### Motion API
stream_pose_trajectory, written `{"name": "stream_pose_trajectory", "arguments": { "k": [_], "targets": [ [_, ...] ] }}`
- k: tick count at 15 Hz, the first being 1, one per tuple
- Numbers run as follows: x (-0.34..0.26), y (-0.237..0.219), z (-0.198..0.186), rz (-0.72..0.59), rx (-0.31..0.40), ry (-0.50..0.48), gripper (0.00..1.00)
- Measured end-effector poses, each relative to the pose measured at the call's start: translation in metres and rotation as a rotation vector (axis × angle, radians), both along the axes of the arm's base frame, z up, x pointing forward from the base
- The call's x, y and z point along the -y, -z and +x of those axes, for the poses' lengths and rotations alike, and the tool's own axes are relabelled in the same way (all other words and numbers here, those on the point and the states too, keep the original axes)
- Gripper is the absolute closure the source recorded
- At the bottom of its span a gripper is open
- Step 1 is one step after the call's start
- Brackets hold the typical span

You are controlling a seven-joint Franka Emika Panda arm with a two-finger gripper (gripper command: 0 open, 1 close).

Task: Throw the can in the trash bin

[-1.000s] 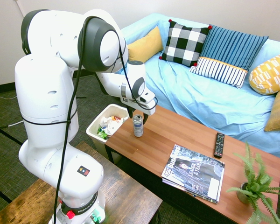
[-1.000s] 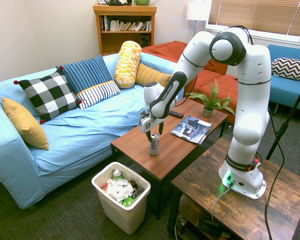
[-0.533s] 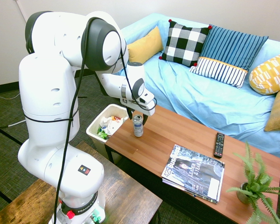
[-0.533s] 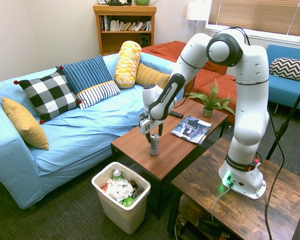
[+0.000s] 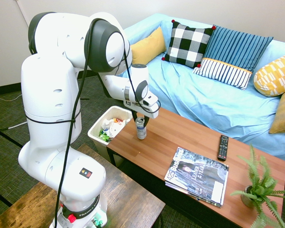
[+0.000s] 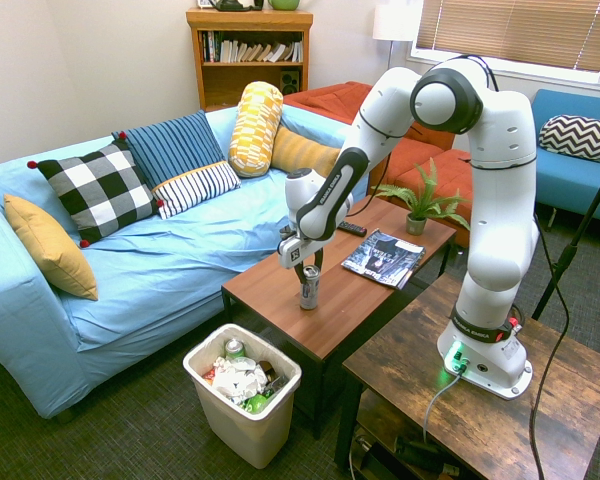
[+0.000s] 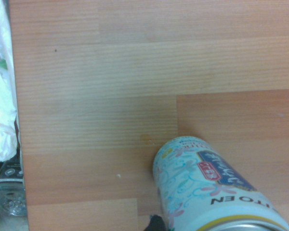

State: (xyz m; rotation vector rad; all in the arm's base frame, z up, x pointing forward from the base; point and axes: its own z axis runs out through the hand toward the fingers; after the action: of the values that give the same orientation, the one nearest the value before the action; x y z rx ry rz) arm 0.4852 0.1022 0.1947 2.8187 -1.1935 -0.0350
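The small silver metal can [image 5: 140, 128] stands upright near the end of the brown wooden coffee table [image 5: 194, 142], just above the white plastic trash bin [image 6: 242, 390] on the floor. The robot's gripper [image 6: 309, 268] sits around the can's top, and I cannot tell if it is squeezing. A loose hold could tip the can over.

The can [image 7: 207, 187] was smooth metal with a glossy printed skin. The table [image 7: 111, 86] was wood with a fine grain and a matt finish. The bin [image 6: 250, 435] looked like smooth white plastic and held crumpled paper. The sofa [image 5: 213, 99] wore creased blue cloth. The magazine [image 5: 197, 175] had a glossy paper cover.
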Motion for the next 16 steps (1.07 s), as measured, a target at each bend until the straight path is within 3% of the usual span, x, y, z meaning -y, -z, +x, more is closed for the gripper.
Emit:
{"name": "stream_pose_trajectory", "arguments": {
  "k": [3,7,11,16],
  "targets": [
    [0.002,-0.014,0.005,0.009,0.016,0.017,1.0],
    [-0.012,-0.077,0.007,0.013,0.082,-0.008,1.0],
    [-0.085,-0.131,-0.01,-0.024,0.154,-0.088,1.0],
    [-0.174,-0.16,-0.035,-0.047,0.195,-0.171,1.0]
  ]
}}
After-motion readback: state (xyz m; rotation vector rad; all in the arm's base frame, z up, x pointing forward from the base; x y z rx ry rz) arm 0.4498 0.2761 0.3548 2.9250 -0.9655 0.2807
